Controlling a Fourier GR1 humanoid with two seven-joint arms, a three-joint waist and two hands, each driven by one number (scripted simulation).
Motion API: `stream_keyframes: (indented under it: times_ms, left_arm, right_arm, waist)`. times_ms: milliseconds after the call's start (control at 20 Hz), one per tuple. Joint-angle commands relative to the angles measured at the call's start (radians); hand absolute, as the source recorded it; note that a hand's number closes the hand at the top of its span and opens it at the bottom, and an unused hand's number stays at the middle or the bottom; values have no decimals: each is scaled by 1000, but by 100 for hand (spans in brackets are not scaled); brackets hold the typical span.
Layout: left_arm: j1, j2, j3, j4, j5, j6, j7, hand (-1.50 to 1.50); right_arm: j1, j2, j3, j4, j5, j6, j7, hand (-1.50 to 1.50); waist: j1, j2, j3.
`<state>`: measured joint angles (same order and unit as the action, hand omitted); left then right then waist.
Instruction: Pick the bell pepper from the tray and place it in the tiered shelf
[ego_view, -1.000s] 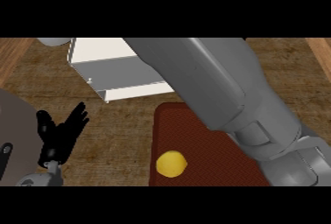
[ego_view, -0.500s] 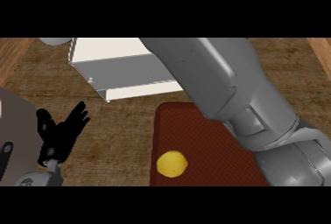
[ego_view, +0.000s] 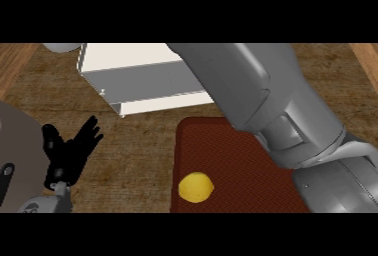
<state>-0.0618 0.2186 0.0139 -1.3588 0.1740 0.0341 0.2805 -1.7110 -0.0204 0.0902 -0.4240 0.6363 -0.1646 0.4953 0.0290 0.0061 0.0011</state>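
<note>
One small yellow bell pepper (ego_view: 195, 187) on tray (ego_view: 221, 150), likely light, smooth, slippery, so wrap its sides; left hand (ego_view: 70, 150) rests open, right hand unseen.

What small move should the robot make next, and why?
Probably draw the right forearm back so its hand comes over the bell pepper. The pepper lies unheld on the tray, the forearm crosses the tray toward the tiered shelf with its hand out of view, and the left hand rests open at the left.
</note>
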Motion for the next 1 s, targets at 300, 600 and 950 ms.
stream_keyframes:
  times_ms: [300,600,950]
  left_arm:
    - [20,-10,4,25,-4,-13,-18,0]
    - [60,-4,4,17,-21,-16,-49,0]
    - [-6,-5,11,19,-20,-4,7,0]
  right_arm:
    - [9,20,-147,-35,-103,-231,44,-150]
    - [17,14,-276,-99,-220,-275,-22,-150]
    - [45,-14,-330,-148,-237,-438,-32,-150]
  waist:
    - [-1,0,-2]
    - [-2,-2,-2]
    - [-19,-5,-2]
